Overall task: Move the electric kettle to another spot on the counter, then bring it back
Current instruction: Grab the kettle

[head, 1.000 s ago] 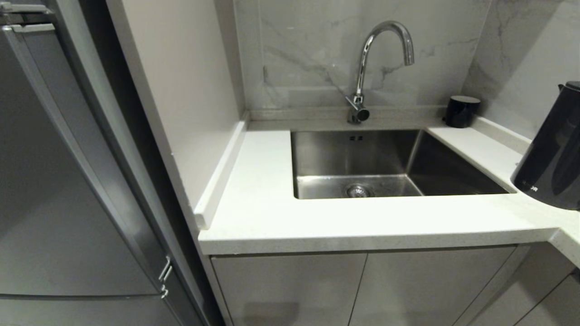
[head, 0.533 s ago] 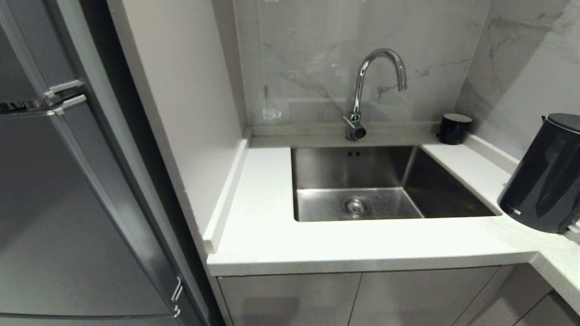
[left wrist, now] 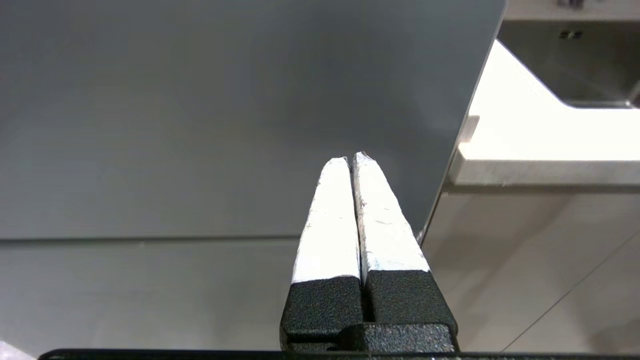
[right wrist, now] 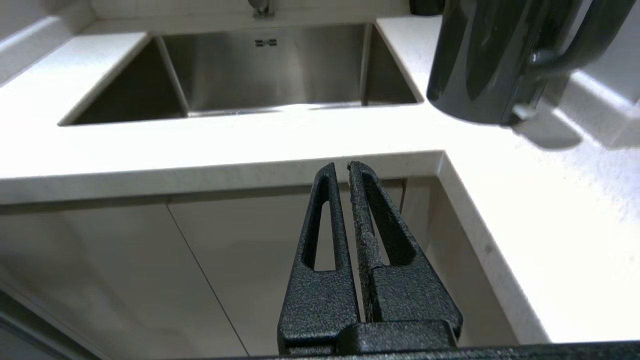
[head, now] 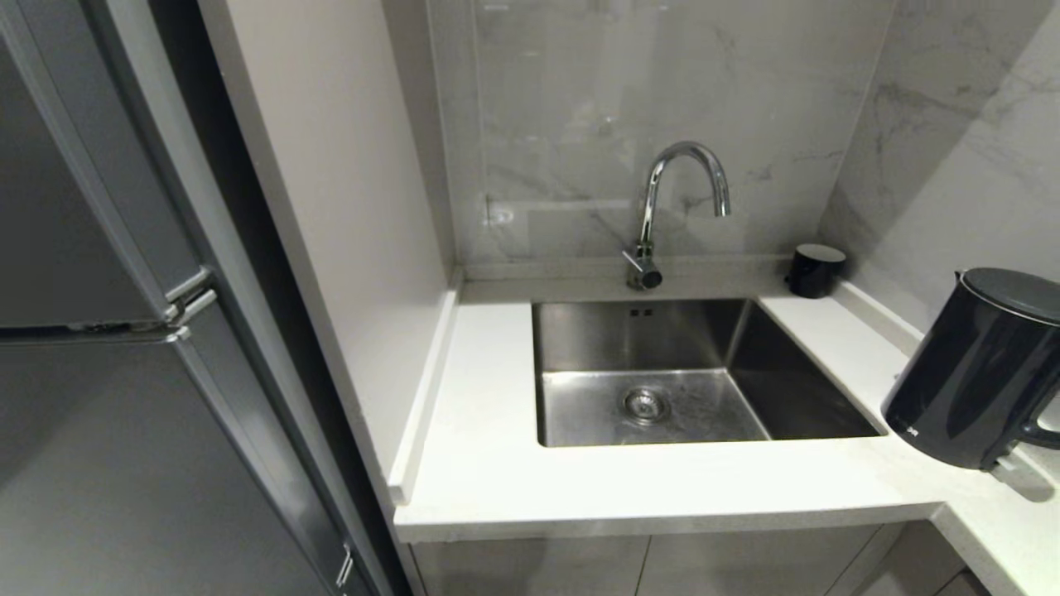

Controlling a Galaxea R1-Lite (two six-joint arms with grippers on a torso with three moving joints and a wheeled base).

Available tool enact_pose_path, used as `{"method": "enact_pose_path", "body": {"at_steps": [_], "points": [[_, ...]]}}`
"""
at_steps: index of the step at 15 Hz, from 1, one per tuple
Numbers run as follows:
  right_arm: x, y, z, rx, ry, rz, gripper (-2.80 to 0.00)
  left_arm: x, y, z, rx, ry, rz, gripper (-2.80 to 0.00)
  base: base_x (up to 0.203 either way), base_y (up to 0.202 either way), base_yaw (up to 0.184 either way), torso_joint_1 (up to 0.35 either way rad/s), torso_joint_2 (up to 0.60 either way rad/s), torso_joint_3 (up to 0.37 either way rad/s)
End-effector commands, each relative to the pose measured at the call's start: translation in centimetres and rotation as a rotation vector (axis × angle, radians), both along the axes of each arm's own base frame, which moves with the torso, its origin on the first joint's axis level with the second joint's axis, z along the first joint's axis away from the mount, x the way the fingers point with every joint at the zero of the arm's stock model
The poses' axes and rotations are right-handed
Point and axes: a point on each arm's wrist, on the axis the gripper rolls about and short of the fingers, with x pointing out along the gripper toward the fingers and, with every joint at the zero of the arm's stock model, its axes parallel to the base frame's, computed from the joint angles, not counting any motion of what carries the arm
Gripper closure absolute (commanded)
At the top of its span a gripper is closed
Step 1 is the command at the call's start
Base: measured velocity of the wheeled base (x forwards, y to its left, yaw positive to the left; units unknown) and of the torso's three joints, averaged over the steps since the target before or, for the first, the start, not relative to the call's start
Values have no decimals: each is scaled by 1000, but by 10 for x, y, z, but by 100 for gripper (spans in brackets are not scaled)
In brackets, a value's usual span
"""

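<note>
Tall glossy black electric kettle upright on white speckled stone counter, right of steel sink, near counter's inner corner, loop handle facing away from sink.

Left gripper pressed together, empty, facing grey refrigerator door. Right gripper pressed together, empty, below counter front edge, kettle ahead.

Risks, judged: closed fingers reaching kettle would shove, not grasp; glossy tapered body may slip; tipped kettle could slide into sink.
</note>
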Motion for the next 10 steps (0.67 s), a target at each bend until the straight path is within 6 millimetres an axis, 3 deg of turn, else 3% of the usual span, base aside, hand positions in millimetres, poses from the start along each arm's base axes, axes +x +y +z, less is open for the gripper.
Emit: {"method": "enact_pose_path", "body": {"at_steps": [1, 10], "points": [[0, 0, 0, 0, 1, 0, 0, 0, 0, 0, -1, 0, 0, 0, 0, 0, 0, 227, -582, -371], [0, 0, 0, 0, 0, 0, 0, 0, 0, 0, -1, 0, 0, 0, 0, 0, 0, 151, -375, -234]]}}
